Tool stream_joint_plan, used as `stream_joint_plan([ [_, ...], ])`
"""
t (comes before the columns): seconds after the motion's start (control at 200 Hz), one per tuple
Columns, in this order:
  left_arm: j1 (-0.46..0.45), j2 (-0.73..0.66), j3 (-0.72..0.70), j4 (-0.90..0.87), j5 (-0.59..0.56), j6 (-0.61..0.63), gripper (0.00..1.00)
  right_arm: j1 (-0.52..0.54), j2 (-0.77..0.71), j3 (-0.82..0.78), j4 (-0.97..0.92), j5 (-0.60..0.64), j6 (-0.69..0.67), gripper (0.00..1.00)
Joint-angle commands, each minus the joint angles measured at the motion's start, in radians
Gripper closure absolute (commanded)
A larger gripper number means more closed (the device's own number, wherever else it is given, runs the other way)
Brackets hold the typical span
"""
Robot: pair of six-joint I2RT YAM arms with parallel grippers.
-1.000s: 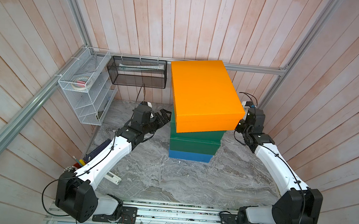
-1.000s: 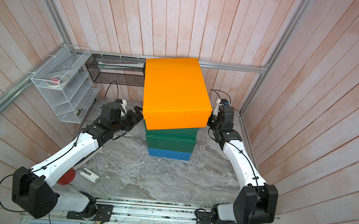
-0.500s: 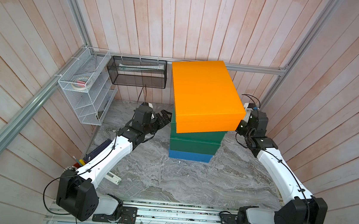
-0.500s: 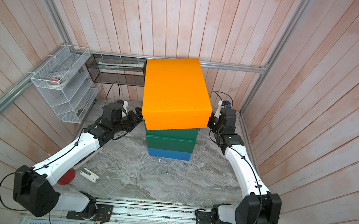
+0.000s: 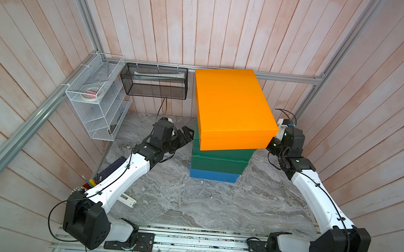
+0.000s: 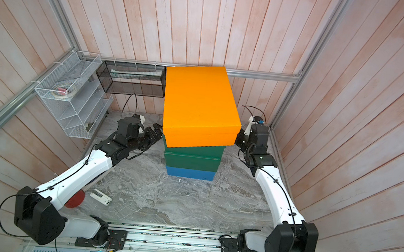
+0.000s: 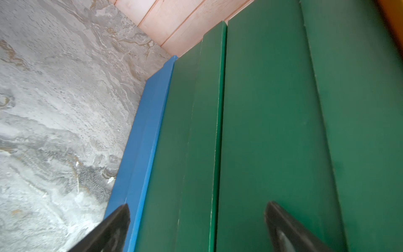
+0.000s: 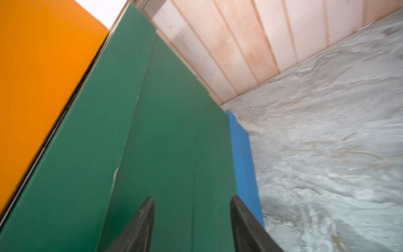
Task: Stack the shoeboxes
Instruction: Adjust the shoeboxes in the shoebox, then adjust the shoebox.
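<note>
The shoeboxes stand in one stack mid-table: a blue one (image 5: 213, 175) at the bottom, two dark green ones (image 5: 217, 164) (image 5: 226, 153) above it, and an orange one (image 5: 233, 109) (image 6: 198, 103) on top. The orange one sits skewed and overhangs to the right. My left gripper (image 5: 187, 134) (image 7: 197, 205) is open, close to the stack's left side and facing the green boxes. My right gripper (image 6: 238, 140) (image 8: 192, 198) is under the orange box's overhanging right corner. Its jaws are apart, with nothing between them.
A white wire rack (image 5: 94, 101) hangs on the left wall and a black mesh basket (image 5: 154, 84) on the back wall. A navy book (image 5: 113, 166), pencils and a small white device (image 5: 126, 200) lie at the table's left edge. A red disc (image 6: 75, 199) lies under the left arm.
The right gripper has drawn slightly to the right, away from the stack. The left arm and the boxes have hardly moved.
</note>
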Motion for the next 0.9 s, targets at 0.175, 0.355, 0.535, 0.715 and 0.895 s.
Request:
stream_joint_plan([
  [0.175,0.083,-0.033,0.194,-0.081,-0.063,0.113,0.0,-0.062,-0.066,0.11,-0.09,0.077,-0.076,0.42],
  [0.355,0.085,-0.017,0.307,-0.075,-0.089,0.164,0.0,-0.061,-0.112,0.121,-0.096,0.081,-0.101,0.45],
  [0.535,0.085,0.049,0.347,-0.009,-0.014,0.171,0.0,-0.051,-0.168,0.102,-0.131,0.123,-0.133,0.48],
  [0.715,0.085,0.111,0.387,0.015,0.02,0.157,0.0,-0.029,-0.215,0.067,-0.127,0.072,-0.119,0.5],
  [0.895,0.086,0.164,0.441,0.028,0.04,0.148,0.0,0.0,-0.238,0.065,-0.143,0.064,-0.119,0.5],
])
